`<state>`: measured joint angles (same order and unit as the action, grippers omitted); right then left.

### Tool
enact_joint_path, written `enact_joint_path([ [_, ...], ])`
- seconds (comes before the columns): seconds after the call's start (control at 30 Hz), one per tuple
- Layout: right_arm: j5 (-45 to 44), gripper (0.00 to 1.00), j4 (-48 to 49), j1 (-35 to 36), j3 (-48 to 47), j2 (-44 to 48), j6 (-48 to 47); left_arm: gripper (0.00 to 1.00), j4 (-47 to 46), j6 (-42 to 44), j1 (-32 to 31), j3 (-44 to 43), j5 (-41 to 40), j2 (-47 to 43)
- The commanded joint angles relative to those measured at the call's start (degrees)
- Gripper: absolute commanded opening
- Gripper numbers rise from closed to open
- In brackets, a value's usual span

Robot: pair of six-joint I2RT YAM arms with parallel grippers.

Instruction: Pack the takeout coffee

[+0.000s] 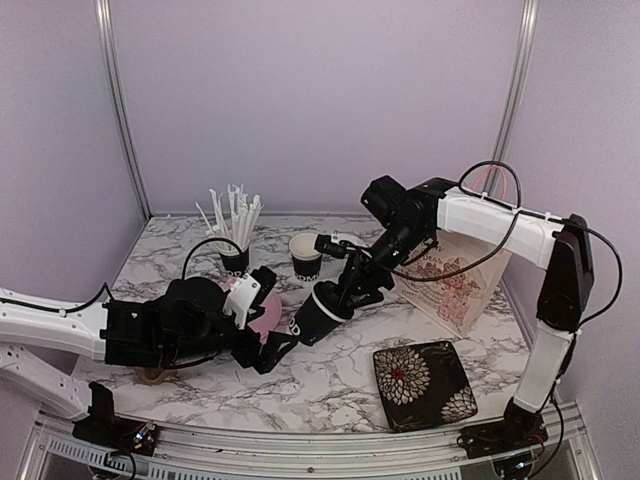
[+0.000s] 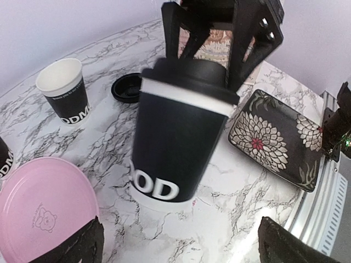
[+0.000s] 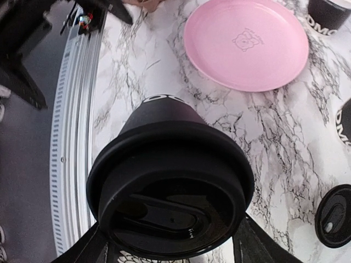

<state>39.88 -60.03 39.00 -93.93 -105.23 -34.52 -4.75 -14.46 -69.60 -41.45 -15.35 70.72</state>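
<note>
Right gripper [image 1: 343,288] clamped on lidded cup [image 1: 318,316] near its lid; left gripper [image 1: 272,350] wide open. Cup's tilted, so level it, then set it down on the table and let go.

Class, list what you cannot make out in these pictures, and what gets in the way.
Pink plate: top view, mostly hidden by the left arm.
Lidded cup print: left wrist view, curves out of sight.
Loose lid: right wrist view, cut by the right edge.
</note>
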Motion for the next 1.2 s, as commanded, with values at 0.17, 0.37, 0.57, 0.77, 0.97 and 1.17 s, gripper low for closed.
enact_joint_path([
  [0.17,-22.2,0.55,-9.9,11.1,-6.4,-0.7,-12.4,0.99,9.1,-6.2,1.5,4.0,-9.0,-8.9],
  [0.37,-32.2,0.55,-7.6,15.5,-3.3,-0.2,-12.0,0.99,11.8,-11.9,4.2,4.7,-13.4,-11.2],
  [0.57,-33.4,0.59,-7.7,19.0,-3.3,-0.7,-11.7,0.99,12.7,-14.0,5.2,4.7,-13.9,-11.0],
  [0.77,-35.2,0.6,-8.0,21.4,-3.5,-2.4,-12.4,0.99,12.0,-14.8,5.3,4.6,-12.9,-9.7],
  [0.97,-35.1,0.68,-8.7,22.1,-5.4,-4.1,-12.4,0.99,12.0,-14.9,5.3,4.8,-12.4,-10.0],
  [1.17,-33.7,0.8,-9.0,22.2,-7.0,-3.3,-12.7,0.99,11.2,-16.0,5.4,4.0,-9.1,-8.4],
])
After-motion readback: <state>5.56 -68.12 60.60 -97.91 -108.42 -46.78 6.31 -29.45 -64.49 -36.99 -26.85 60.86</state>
